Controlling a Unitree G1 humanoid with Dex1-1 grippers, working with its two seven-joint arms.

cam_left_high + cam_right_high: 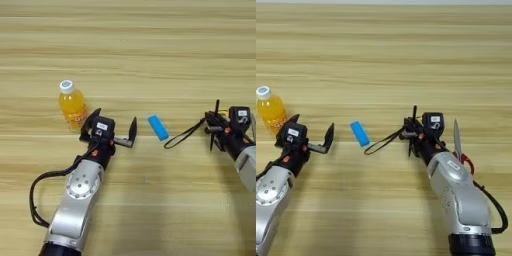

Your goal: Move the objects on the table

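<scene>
Standing upright at the far left of our table, the orange-juice bottle shows its white cap on top. Just beside it, to its right, we see the left claw low over the wood, its two black fingers spread wide apart and holding nothing; one finger sits close by the bottle's base, and we cannot tell whether it touches. The other finger points toward the middle. Further right, the small blue block lies flat and slantwise on the bare planks, apart from both claws. A black strap trails across the wood from near the block up to the right claw. That claw is over the tape measure, which it hides almost wholly in both views, so we cannot point to its body. The right claw's fingers are shut. At the far right, the scissors lie just beside the right arm, blades pointing away from us, with a bit of red handle showing.
</scene>
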